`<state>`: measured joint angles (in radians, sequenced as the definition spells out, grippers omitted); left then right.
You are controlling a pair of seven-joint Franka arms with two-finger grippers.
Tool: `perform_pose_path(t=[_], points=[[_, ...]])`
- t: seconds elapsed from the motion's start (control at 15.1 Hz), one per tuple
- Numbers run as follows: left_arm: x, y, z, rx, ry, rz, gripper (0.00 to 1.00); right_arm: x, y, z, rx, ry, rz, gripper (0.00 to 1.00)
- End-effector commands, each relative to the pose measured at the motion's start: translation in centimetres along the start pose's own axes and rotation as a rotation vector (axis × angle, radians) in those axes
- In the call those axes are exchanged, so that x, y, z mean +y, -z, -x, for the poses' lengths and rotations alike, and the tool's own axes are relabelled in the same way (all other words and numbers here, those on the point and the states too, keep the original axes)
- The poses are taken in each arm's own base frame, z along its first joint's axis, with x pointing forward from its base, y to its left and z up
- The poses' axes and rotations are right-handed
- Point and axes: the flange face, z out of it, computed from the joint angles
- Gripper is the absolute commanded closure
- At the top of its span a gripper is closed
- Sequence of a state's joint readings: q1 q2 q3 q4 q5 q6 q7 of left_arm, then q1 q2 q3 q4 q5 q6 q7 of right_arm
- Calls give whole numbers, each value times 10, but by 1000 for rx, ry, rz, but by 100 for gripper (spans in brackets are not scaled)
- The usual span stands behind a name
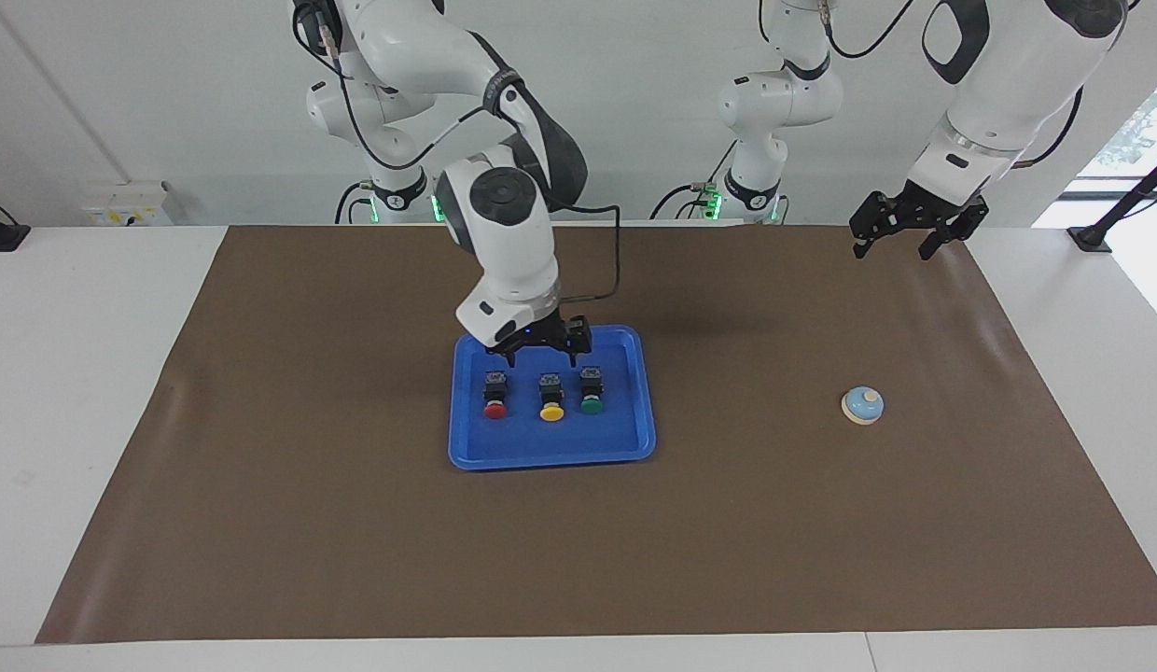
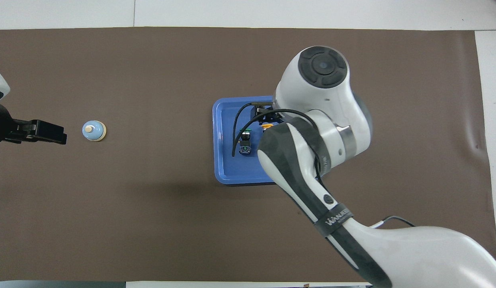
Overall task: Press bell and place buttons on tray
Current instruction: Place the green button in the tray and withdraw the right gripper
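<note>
White wall (image 1: 634,112), window (image 1: 1138,121), brown mat (image 1: 355,523).

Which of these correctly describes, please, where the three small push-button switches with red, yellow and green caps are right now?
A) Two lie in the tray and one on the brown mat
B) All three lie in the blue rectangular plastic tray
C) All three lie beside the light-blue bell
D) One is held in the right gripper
B: the red-capped button, yellow-capped button and green-capped button lie in a row inside the blue rectangular plastic tray, and the right gripper above them holds nothing.
</note>
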<state>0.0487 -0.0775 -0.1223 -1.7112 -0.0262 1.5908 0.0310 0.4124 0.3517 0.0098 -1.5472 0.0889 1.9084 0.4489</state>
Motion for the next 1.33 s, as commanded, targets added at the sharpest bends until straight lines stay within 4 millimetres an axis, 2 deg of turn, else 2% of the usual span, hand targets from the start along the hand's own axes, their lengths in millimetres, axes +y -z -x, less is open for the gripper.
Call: perform_pose_path(t=[0.0, 0.13, 0.4, 0.6, 0.8, 1.26], points=[[-2, 2, 2, -11, 12, -17, 0, 41, 23, -4, -6, 67, 5, 0], [-2, 2, 2, -11, 11, -17, 0, 70, 34, -6, -10, 99, 12, 0], [-2, 2, 2, -11, 12, -17, 0, 143, 50, -7, -7, 147, 11, 0], [-2, 2, 2, -11, 12, -17, 0, 180, 58, 4, -14, 166, 13, 0], [-3, 2, 2, -11, 14, -17, 0, 211, 85, 17, -41, 180, 28, 0], [-2, 2, 2, -11, 12, -17, 0, 261, 124, 51, -73, 138, 57, 0]])
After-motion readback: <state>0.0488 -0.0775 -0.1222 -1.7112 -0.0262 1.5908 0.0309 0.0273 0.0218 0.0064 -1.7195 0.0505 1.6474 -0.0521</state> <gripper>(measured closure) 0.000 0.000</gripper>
